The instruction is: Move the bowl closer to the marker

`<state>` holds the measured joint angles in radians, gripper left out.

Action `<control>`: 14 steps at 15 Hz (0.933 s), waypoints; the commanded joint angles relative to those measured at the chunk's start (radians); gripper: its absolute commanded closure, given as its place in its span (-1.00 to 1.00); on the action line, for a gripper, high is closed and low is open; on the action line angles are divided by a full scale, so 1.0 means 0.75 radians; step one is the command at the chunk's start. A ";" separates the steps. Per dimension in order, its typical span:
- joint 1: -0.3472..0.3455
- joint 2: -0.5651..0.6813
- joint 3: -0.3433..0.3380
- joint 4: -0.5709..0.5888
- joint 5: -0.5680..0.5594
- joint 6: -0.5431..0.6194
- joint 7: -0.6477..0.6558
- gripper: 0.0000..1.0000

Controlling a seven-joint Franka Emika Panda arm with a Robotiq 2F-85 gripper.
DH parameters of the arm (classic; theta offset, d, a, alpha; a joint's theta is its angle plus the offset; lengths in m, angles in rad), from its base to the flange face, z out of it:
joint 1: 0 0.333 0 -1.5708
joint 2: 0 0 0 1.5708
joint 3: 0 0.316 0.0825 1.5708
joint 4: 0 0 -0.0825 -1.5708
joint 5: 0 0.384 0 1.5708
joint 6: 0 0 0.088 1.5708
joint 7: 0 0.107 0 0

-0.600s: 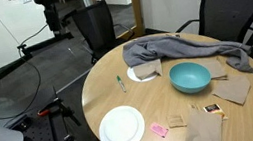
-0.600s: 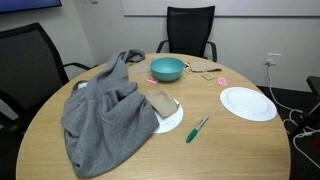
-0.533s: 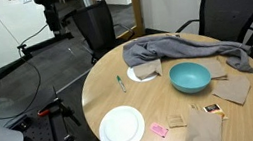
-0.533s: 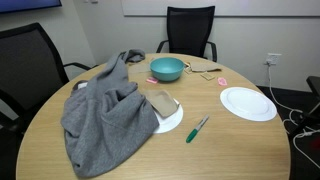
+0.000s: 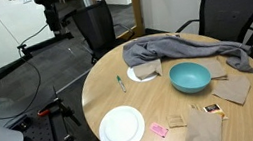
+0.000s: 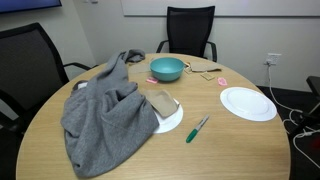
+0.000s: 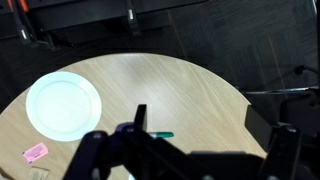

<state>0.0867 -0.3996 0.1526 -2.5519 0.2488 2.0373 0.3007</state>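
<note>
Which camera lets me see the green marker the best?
An exterior view: there the marker lies in full sight and looks biggest, with nothing covering it. In an exterior view from farther off it is just a tiny green sliver. The wrist view shows only a short green bit of it.

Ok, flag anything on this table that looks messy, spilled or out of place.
The grey cloth lies crumpled in a heap across the table, its edge seeming to reach the small saucer. Tan paper pieces lie scattered beside the bowl. Nothing looks spilled or broken.
</note>
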 commanded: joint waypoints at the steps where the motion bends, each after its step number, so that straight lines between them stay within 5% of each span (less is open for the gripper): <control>1: -0.010 -0.001 0.003 0.001 -0.064 0.054 -0.016 -1.00; 7: -0.056 0.034 -0.031 0.037 -0.252 0.159 -0.062 -1.00; 14: -0.094 0.100 -0.145 0.122 -0.471 0.197 -0.435 -1.00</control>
<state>0.0302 -0.3651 0.0747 -2.5052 -0.0417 2.1717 0.0880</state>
